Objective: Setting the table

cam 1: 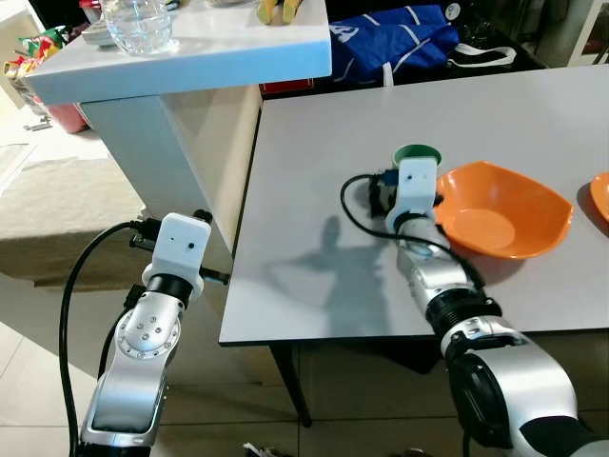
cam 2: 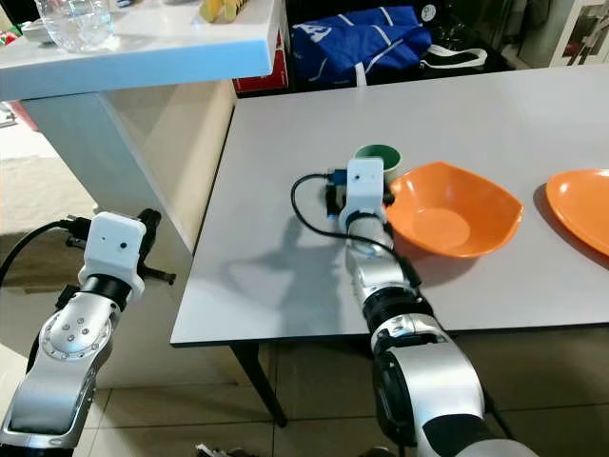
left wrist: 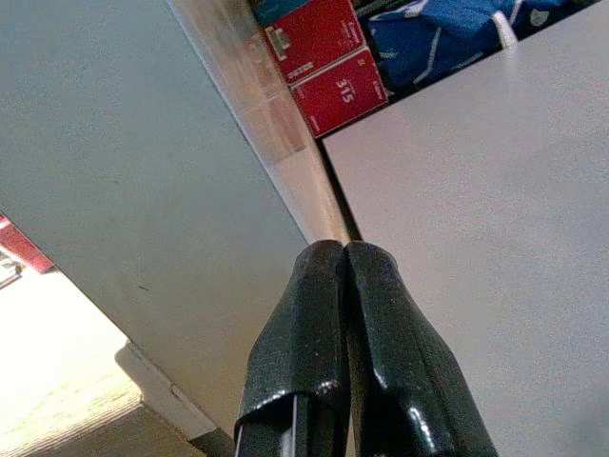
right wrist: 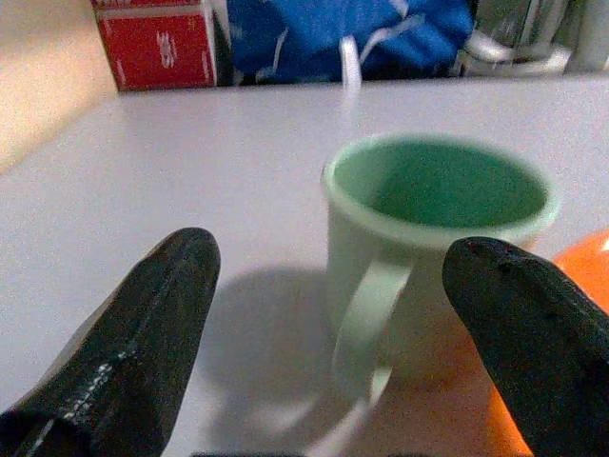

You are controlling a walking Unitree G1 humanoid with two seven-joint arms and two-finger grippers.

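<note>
Right end effector (right wrist: 333, 324) gapes wide before the green mug (right wrist: 433, 248); left end effector (left wrist: 347, 276) pinched closed, empty.

Head stereo pair: you look forward and down from above onto the grey table (cam 1: 381, 162), the white counter (cam 1: 190, 57) at its left edge, and both silver arms rising from the lower edge. The two eyes share nearly the whole scene; the right eye sits slightly aside, so it takes in more of the orange plate (cam 2: 580, 205) beyond the orange bowl (cam 2: 447, 214).

Left wrist view: you look along the left gripper (left wrist: 344, 252), fingers pressed together, close to the counter's side wall, facing the red boxes (left wrist: 328, 62) and blue bag (left wrist: 447, 33).

Right wrist view: you sit low over the tabletop, very near the green mug (right wrist: 428, 248), looking between the spread fingers (right wrist: 143, 324) of the right gripper (right wrist: 333, 271) toward the same boxes and bag.
</note>
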